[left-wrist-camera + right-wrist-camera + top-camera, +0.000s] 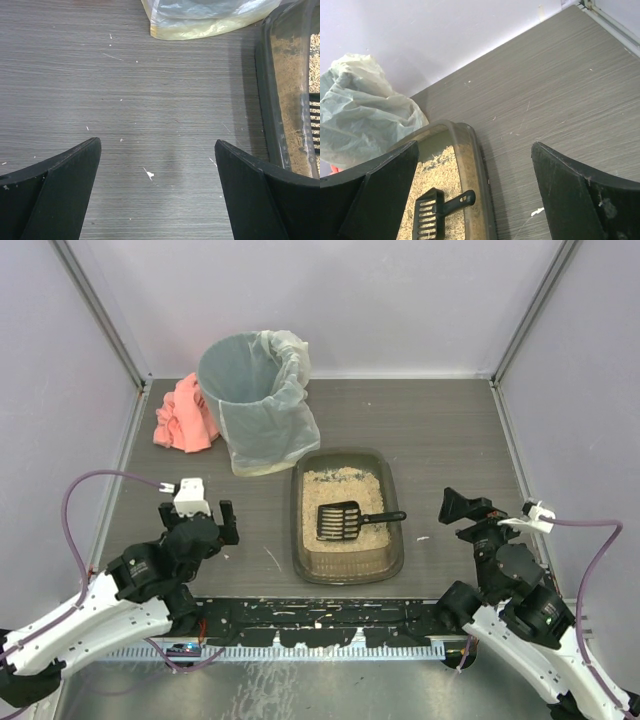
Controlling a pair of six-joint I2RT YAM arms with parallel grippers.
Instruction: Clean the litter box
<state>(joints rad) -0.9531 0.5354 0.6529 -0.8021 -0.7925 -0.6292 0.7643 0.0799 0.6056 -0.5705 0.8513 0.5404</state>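
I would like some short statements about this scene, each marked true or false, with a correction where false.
1. The scoop lies in the litter box. True.
2. The bin stands right of the litter box. False: it stands behind it, to the left.
3. The left gripper holds the scoop. False: it is open and empty.
4. A pink cloth lies beside the bin. True.
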